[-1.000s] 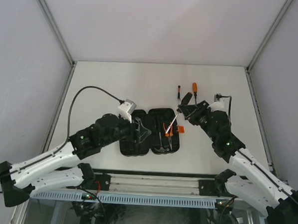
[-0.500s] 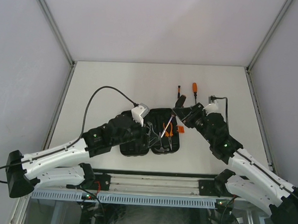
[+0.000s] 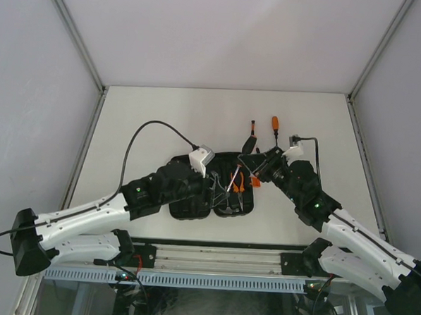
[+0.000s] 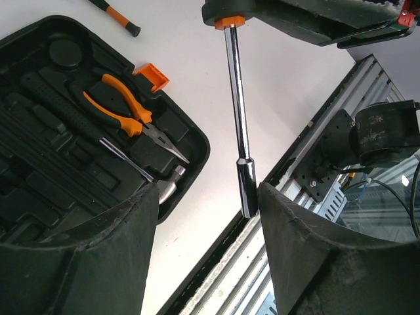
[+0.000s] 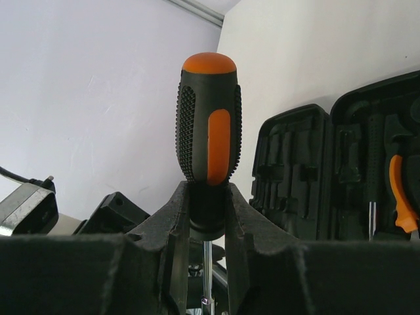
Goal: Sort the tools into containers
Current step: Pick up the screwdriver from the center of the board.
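Note:
The black tool case lies open in front of the arms, its orange latch on the right edge. Orange-handled pliers and a black-handled hammer rest in its slots. My right gripper is shut on the black-and-orange handle of a long-shafted screwdriver, held over the case's right edge. Its chrome shaft hangs down between the open jaws of my left gripper, close to the right finger and not gripped. Two more screwdrivers lie on the table behind the case.
The metal rail at the table's near edge runs just beyond the case. White walls close in the table on three sides. My two grippers hang close together above the case's right half.
My left arm has swung right over the case until its open jaws straddle the shaft. My right gripper has carried the screwdriver left and toward the case.

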`<state>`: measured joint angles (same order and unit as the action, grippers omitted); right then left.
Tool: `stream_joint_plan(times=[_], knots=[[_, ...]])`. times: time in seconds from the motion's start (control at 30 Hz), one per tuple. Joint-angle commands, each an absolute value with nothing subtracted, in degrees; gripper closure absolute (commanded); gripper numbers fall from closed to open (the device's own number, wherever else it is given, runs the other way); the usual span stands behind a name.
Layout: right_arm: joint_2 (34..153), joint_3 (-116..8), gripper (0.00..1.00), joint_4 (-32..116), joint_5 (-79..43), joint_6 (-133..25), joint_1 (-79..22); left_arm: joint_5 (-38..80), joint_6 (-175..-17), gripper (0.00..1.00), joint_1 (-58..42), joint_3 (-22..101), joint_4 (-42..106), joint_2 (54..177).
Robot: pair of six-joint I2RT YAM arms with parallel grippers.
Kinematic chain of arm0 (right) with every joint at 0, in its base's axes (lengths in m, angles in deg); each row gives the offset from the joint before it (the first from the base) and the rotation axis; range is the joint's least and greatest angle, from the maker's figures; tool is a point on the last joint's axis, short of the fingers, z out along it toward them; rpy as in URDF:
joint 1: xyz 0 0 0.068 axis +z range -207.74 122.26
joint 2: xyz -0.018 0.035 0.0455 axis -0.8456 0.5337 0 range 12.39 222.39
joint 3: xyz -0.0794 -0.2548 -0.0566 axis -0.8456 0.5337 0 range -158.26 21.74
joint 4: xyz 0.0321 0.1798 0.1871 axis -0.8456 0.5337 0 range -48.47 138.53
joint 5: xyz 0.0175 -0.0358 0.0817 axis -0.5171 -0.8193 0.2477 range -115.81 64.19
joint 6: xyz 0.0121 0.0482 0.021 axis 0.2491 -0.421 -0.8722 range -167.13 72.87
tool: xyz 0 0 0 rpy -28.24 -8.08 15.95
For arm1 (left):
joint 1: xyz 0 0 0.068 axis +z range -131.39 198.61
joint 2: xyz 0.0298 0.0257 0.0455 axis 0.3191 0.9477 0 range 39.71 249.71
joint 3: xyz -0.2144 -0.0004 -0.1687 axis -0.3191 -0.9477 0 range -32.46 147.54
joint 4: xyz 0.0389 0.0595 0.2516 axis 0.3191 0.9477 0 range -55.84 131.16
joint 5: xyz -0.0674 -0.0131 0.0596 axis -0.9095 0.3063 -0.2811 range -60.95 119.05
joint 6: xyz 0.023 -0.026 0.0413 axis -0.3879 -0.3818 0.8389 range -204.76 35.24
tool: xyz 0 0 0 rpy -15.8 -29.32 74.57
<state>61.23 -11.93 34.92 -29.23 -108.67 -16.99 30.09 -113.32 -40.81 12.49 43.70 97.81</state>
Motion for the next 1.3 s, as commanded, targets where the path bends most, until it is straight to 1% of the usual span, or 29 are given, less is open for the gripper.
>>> stream_joint_plan(times=[0.0,0.13,0.23,0.3,0.33,0.37,0.4,0.47,0.6,0.83,0.87,0.9,0.93,0.97,1.03,1.07,1.17,1.27], knots=[[59.8,-12.5,1.0,31.1,-26.9,-108.4,-16.5,27.9,-113.7,0.34,-41.1,15.6,40.9,98.7],[59.8,-12.5,1.0,30.3,-25.4,-107.2,-16.5,24.3,-113.7,0.34,-41.1,15.8,39.3,99.8],[60.0,-12.5,1.0,29.5,-24.3,-106.5,-16.6,23.1,-113.8,0.38,-41.2,16.1,38.6,100.5],[60.2,-12.5,1.0,29.1,-23.7,-106.4,-16.6,22.9,-113.8,0.44,-41.1,16.2,38.6,100.6],[60.3,-12.5,1.0,29.0,-23.3,-106.2,-16.6,23.0,-113.7,0.5,-41.1,16.2,38.6,100.7],[60.4,-12.5,1.0,28.9,-23.0,-106.1,-16.6,23.1,-113.7,0.52,-41.2,16.1,38.6,100.5],[60.5,-12.5,1.0,28.9,-22.8,-106.0,-16.6,23.3,-113.6,0.57,-41.1,16.1,38.6,100.4],[60.5,-12.5,1.0,29.4,-22.7,-105.7,-16.6,23.7,-113.6,0.64,-41.1,15.9,38.6,100.2],[60.4,-12.5,1.0,30.1,-23.1,-105.2,-16.7,24.2,-113.6,0.73,-41.1,15.7,38.5,100.0],[60.6,-12.5,1.0,30.8,-23.8,-105.0,-16.7,25.5,-113.8,0.94,-41.1,15.2,38.9,99.7],[60.5,-12.5,1.0,31.2,-24.1,-105.0,-16.7,25.6,-113.9,0.95,-41.1,15.0,38.9,99.6],[60.5,-12.5,1.0,31.6,-24.4,-105.0,-16.7,25.5,-114.0,0.91,-41.1,15.0,38.9,99.6],[60.3,-12.5,1.0,31.9,-24.8,-105.0,-16.7,25.5,-114.0,0.8,-41.1,15.0,39.0,99.7],[60.2,-12.5,1.0,32.4,-25.4,-105.0,-16.7,25.7,-114.2,0.72,-41.1,14.9,39.3,99.6],[59.7,-12.5,1.0,33.4,-26.8,-104.8,-16.7,26.1,-114.4,0.59,-41.1,14.6,39.4,99.2],[59.4,-12.5,1.0,34.2,-28.0,-104.5,-16.7,26.5,-114.6,0.54,-41.1,14.3,39.5,98.9],[58.3,-12.5,1.0,37.1,-32.2,-103.6,-16.8,28.0,-114.7,0.44,-41.2,13.8,40.5,97.5],[57.0,-12.5,1.0,40.5,-37.4,-102.0,-16.8,30.4,-115.1,0.4,-41.1,12.6,41.5,95.8]])
